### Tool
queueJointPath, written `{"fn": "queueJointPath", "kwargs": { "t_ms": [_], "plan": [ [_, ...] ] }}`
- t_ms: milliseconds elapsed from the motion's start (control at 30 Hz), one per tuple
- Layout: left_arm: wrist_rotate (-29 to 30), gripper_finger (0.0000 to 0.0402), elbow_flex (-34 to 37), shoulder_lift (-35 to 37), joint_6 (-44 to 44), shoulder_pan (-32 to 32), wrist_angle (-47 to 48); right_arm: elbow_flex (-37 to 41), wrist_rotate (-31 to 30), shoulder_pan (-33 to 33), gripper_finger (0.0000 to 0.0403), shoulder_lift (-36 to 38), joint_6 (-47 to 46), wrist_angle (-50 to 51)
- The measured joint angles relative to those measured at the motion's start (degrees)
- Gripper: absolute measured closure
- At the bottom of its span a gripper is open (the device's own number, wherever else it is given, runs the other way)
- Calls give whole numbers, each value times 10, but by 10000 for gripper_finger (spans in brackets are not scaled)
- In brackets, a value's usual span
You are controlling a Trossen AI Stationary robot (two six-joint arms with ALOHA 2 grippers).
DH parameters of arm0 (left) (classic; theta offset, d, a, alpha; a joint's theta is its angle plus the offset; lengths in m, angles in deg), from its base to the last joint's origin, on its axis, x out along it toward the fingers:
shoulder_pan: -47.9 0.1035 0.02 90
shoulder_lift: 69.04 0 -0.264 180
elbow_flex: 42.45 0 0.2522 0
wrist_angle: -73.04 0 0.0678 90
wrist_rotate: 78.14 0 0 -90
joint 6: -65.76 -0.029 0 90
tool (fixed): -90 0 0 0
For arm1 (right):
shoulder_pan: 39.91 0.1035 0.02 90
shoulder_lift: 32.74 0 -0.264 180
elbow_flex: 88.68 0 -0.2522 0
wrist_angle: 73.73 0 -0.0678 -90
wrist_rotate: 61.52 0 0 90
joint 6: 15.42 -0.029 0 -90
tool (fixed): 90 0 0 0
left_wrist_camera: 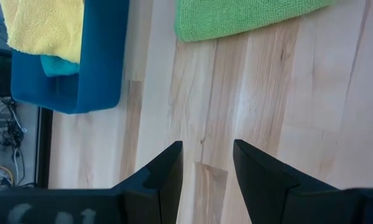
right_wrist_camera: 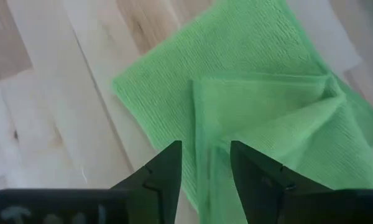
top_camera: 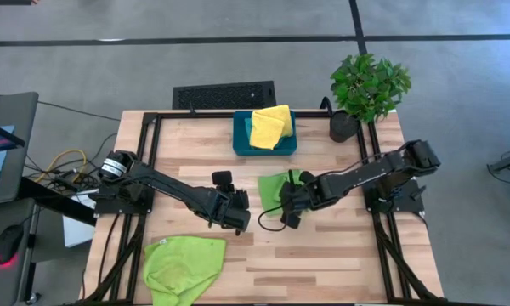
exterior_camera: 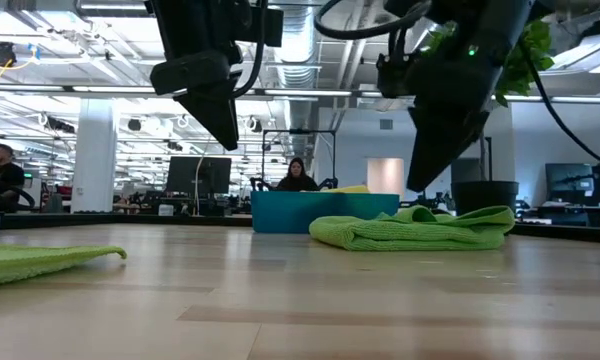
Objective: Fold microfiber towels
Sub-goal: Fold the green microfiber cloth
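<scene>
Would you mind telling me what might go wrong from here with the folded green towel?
1. The right hand hovers open just above the folded green towel; descending, it may catch the loose top flap and undo the fold.
2. The left hand hangs close by, so the arms could collide if both move inward.

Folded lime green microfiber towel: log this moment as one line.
right gripper: jaws open above folded lime green microfiber towel | left gripper: open over bare wood | second lime green towel: unfolded, front edge
</scene>
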Motion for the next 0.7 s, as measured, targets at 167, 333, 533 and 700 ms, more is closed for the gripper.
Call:
{"fn": "queueJointPath", "kwargs": {
  "t_ms": [167,333,533,700],
  "plan": [
    [0,267,0,0,2,0,0,17,-1,-3,243,0,-6,-36],
    [0,267,0,0,2,0,0,16,-18,-7,246,-12,-11,-46],
    [0,267,0,0,2,0,-1,17,-7,-7,246,-66,-8,-62],
    [0,267,1,0,0,0,-4,9,-8,-7,247,-92,-6,-65]
  ]
}}
